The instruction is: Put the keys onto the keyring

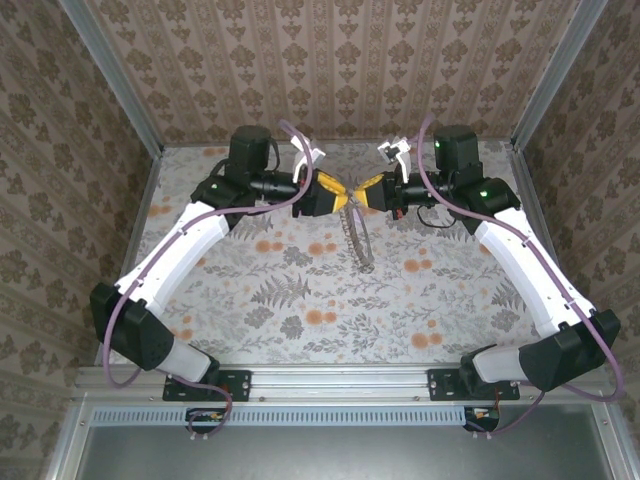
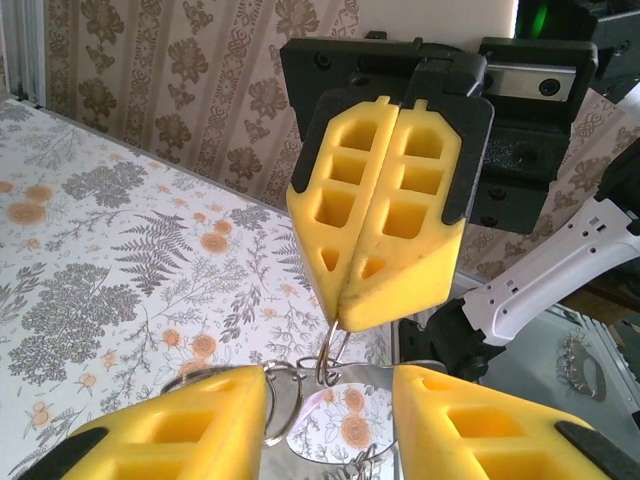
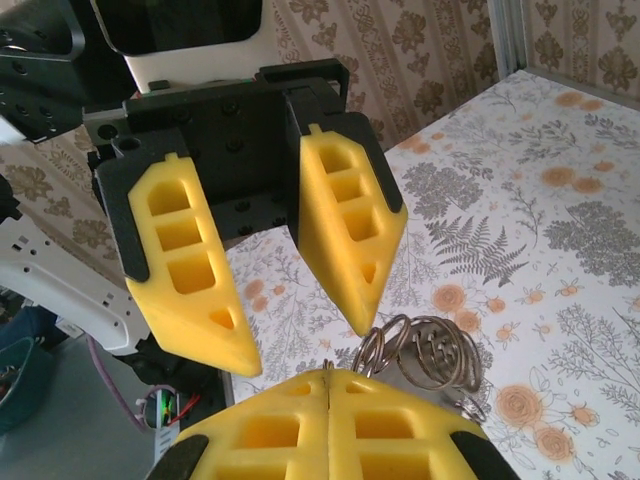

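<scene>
- Keyring (image 1: 359, 243): a floppy loop of thin, silvery-brown beaded chain is hanging in mid-air between the two grippers, above the middle of the table (image 1: 300, 290), and drooping towards the patterned surface.
- At its top end, a cluster of thin, round, coiled wire rings (image 3: 420, 355) is bunching together, shiny and springy-looking, with a few chain beads trailing just below it.
- The right gripper (image 2: 348, 315) is pressing its fingers (image 2: 400, 200) flat together. Their wedge-shaped tips are pinching one slim loop of the wire rings.
- Those fingers are blocky yellow pieces with a matte, foam-like surface and square hollow cells, backed by black plates.
- The left gripper (image 3: 300, 345) is facing it tip to tip. Its fingers (image 3: 185, 265) are standing apart with nothing gripped between them, and the ring cluster is sitting just beside one tip.
- A faint pinkish patch (image 2: 322, 398) is showing among the rings, too blurred to tell what it is.
- The table is wearing a cloth printed with grey ferns and orange flowers.
</scene>
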Motion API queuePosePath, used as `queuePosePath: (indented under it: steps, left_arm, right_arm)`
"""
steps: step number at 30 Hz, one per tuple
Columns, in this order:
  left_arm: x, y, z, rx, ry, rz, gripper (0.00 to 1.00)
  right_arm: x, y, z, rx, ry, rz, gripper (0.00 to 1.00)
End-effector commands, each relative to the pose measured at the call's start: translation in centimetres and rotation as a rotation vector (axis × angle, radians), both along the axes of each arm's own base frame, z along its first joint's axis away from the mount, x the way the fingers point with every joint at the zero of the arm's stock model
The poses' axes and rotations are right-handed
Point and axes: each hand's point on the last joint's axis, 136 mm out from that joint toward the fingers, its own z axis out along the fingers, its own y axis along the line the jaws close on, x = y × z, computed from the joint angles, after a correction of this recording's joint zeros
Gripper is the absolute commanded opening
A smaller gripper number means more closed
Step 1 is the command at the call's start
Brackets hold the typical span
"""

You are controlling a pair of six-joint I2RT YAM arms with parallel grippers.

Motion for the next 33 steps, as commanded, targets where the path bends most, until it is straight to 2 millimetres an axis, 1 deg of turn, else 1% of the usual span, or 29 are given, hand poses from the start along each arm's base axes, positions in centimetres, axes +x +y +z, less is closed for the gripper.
queuePosePath:
  steps: [1, 21, 26, 29, 30, 33]
  left_arm:
    - [-0.4, -0.5, 1.0, -0.028, -0.034, -0.038, 0.37]
    - [-0.5, -1.6, 1.2, -0.045, -0.04, -0.05, 0.3]
    - [-0.7, -1.9, 1.0, -0.046, -0.035, -0.063, 0.22]
    - [-0.9, -2.0, 0.9, -0.047, -0.033, -0.073, 0.1]
    - [-0.9, -2.0, 0.8, -0.046, -0.031, -0.073, 0.09]
    - [-1.1, -2.0, 0.8, -0.049, -0.029, -0.081, 0.0]
  right_arm:
    - [-0.3, 0.4, 0.9, 0.036, -0.03, 0.04, 0.0]
    - [-0.4, 0.8, 0.6, 0.041, -0.022, 0.052, 0.0]
    - [-0.3, 0.8, 0.4, 0.04, -0.019, 0.048, 0.0]
    - [-0.2, 0.8, 0.5, 0.04, -0.021, 0.042, 0.0]
    - [-0.2, 0.8, 0.5, 0.04, -0.022, 0.042, 0.0]
    - [0.0, 0.8, 0.5, 0.042, -0.022, 0.034, 0.0]
